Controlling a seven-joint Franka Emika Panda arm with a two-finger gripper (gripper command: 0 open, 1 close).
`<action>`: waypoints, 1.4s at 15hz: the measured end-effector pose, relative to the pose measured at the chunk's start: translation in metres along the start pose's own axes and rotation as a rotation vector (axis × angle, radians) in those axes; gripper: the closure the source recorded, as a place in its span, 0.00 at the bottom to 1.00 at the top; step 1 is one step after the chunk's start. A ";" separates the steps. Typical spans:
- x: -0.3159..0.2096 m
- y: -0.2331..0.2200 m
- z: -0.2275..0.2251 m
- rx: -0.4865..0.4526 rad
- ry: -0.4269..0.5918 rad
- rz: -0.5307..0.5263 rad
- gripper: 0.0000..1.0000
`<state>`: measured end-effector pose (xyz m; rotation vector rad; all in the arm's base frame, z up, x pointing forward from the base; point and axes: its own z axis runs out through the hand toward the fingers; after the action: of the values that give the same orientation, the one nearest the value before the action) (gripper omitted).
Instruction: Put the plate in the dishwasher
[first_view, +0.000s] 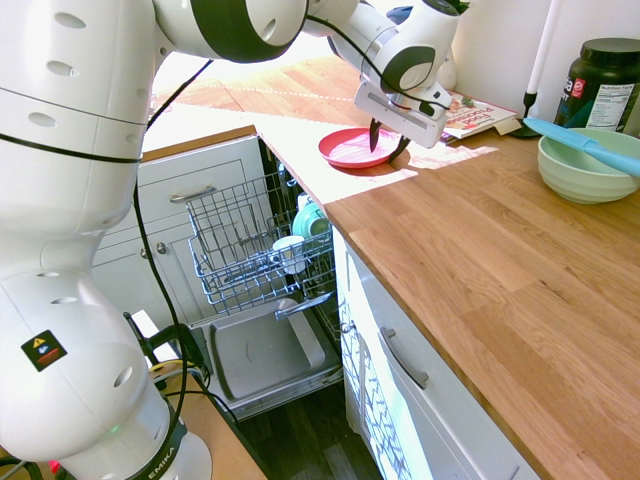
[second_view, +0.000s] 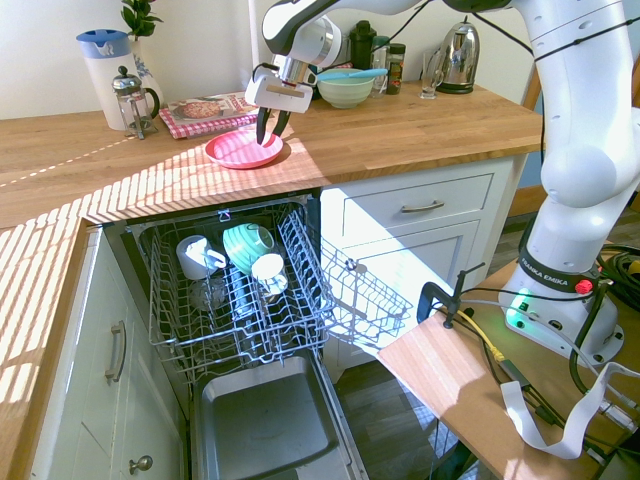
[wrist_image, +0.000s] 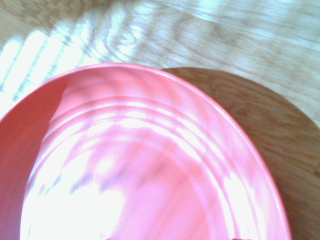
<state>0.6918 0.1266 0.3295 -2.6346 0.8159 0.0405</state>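
Observation:
The pink-red plate (first_view: 350, 148) (second_view: 238, 150) lies flat on the wooden counter above the dishwasher and fills the wrist view (wrist_image: 150, 165). My gripper (first_view: 388, 148) (second_view: 271, 133) points down at the plate's rim on the side nearest the green bowl. Its two dark fingers stand apart, one over the plate's inside and one just outside the rim, with a gap still showing between them. The dishwasher (second_view: 270, 420) stands open below the counter edge, door folded down. Its grey wire rack (first_view: 240, 240) (second_view: 300, 250) is pulled out.
Cups and a teal bowl (second_view: 250, 245) sit in the rack. A pale green bowl (first_view: 585, 165) (second_view: 345, 90) with a blue utensil stands further along the counter, near a dark jar (first_view: 600, 80). A magazine (second_view: 205, 110), French press (second_view: 135, 100) and jug (second_view: 105, 60) stand behind the plate.

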 end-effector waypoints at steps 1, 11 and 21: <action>0.001 0.000 0.000 0.000 0.000 0.000 1.00; 0.018 0.001 -0.005 -0.011 -0.004 -0.015 1.00; -0.146 -0.176 -0.086 -0.274 0.311 -0.361 1.00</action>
<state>0.6597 0.3073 0.4910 -3.0579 0.4347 -0.3881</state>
